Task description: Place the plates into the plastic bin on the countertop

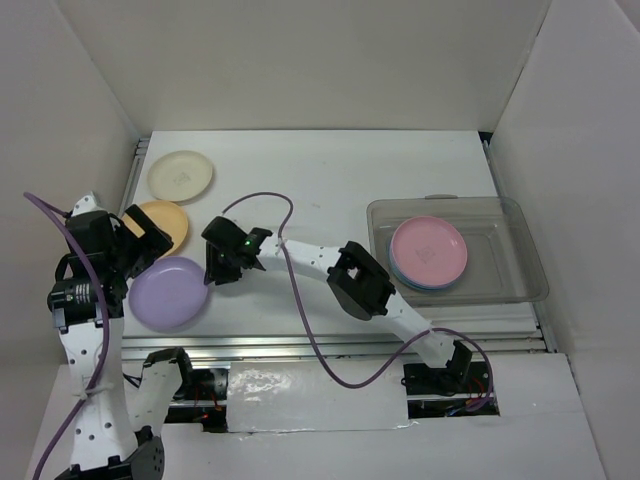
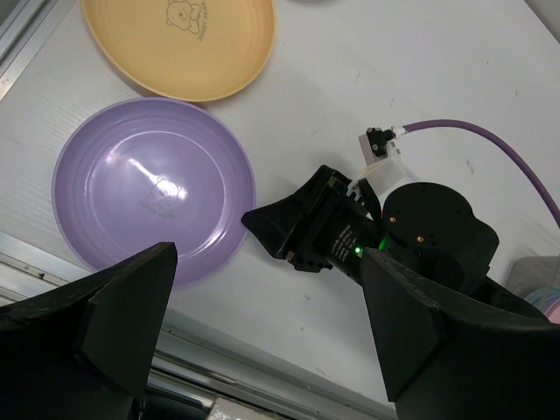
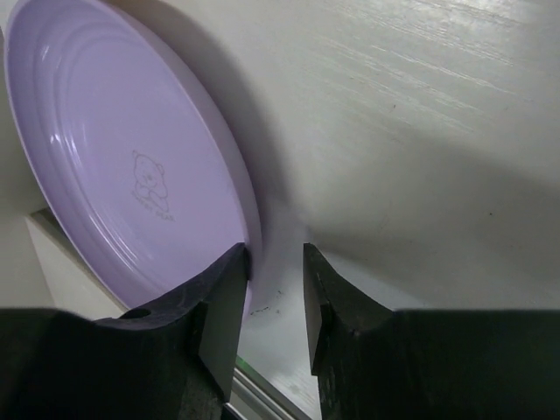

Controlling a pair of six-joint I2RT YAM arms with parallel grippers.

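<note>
A lavender plate (image 1: pixel 168 292) lies at the front left of the white countertop (image 1: pixel 330 190). An orange-yellow plate (image 1: pixel 165 222) and a cream plate (image 1: pixel 181 174) lie behind it. My right gripper (image 1: pixel 215 272) reaches across to the lavender plate's right rim (image 3: pixel 114 157). Its jaws (image 3: pixel 273 262) are narrowly open, the left finger against the rim, bare countertop in the gap. My left gripper (image 1: pixel 145 242) hovers wide open and empty (image 2: pixel 271 350) above the lavender plate (image 2: pixel 149 197). The plastic bin (image 1: pixel 505 255) at the right holds a pink plate (image 1: pixel 428 250) on a blue one (image 1: pixel 400 277).
Metal rails run along the countertop's front edge (image 1: pixel 330 340) and left edge (image 1: pixel 138 160). White walls enclose the back and sides. The right arm's purple cable (image 1: pixel 290 215) loops over the middle of the surface. The right arm's links (image 1: pixel 360 280) stretch diagonally across the front.
</note>
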